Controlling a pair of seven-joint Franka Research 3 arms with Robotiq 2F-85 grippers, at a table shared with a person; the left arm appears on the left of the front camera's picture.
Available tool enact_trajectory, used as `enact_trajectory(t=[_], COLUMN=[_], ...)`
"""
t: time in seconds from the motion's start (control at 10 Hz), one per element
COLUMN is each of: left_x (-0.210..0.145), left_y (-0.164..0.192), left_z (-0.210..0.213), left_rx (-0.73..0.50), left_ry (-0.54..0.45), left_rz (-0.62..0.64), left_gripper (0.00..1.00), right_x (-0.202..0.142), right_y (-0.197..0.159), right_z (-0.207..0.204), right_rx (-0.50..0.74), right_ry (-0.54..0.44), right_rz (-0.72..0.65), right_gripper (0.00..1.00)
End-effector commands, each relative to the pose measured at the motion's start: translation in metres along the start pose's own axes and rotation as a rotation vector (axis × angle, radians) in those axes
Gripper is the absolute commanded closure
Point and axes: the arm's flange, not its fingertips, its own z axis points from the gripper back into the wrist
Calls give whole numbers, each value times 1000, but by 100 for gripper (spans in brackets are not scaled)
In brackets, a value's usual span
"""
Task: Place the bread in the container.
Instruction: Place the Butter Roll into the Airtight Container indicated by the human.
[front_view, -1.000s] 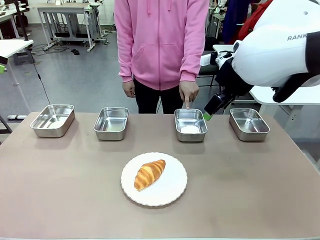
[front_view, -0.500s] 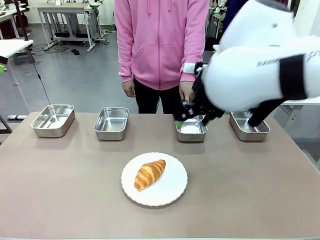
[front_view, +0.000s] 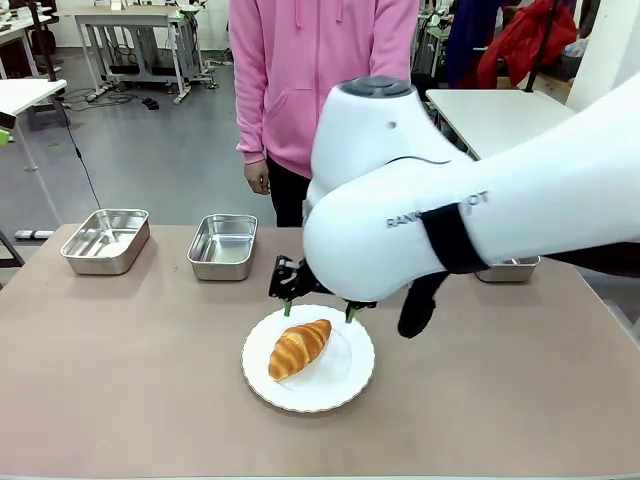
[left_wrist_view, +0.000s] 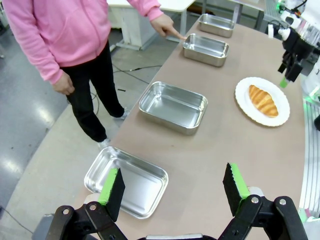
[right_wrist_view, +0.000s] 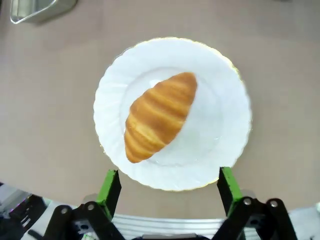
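The right claw (front_view: 317, 307) is held wide open just above the far rim of the white plate (front_view: 345, 385), pads pointing down, presumably so the bread (front_view: 299, 347) can be straddled. The bread is laid diagonally on the plate, near the middle of the desk's (front_view: 120, 380) near edge. The container (left_wrist_view: 205, 49) in the row along the far edge is pointed at by the person's hand (left_wrist_view: 163, 24), evidently to mark it. The left claw (left_wrist_view: 172, 190) is kept wide open and empty above the desk's left end.
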Motion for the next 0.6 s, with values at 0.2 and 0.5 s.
enact_trajectory(t=[0.2, 0.5], left_x=[2, 2], left_y=[-2, -2], left_z=[1, 1], left_rx=[-3, -3], left_ry=[2, 2], left_rz=[-4, -4], left_gripper=[0, 0], right_x=[0, 8], right_y=[0, 12], right_z=[0, -20], right_rx=[0, 28], right_ry=[0, 18], right_rz=[0, -83], right_gripper=[0, 0])
